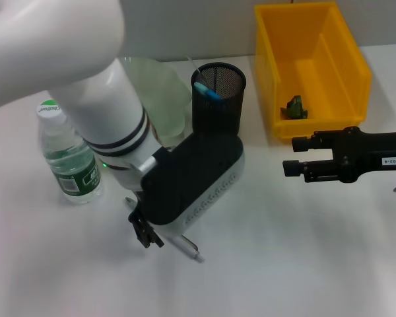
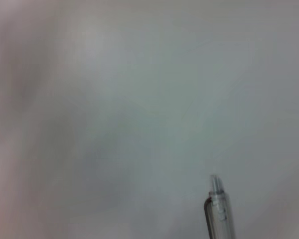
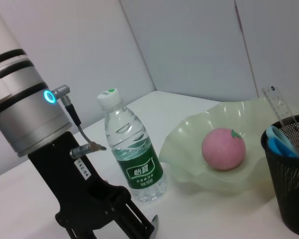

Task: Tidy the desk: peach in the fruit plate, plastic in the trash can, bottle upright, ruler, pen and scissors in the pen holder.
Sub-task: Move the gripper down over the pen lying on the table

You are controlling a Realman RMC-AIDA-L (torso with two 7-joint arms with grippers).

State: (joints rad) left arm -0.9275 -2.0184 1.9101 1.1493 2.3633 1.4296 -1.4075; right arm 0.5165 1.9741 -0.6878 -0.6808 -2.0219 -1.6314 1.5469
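1. Left hand is low over the counter, right at the pen, which lies flat just below the arm's black housing
2. That pen is light, stiff and slick, clear plastic by the look of it; take it mid-barrel so it won't swing or roll away
3. The left fingers stand wide open; they seem to touch the pen's near end, though the arm hides most of it
4. Pen holder waits just behind, something blue already inside
5. Peach sits in the fruit plate, bottle upright beside it
6. Right hand hovers in front of the yellow trash can, fingers parted, holding nothing
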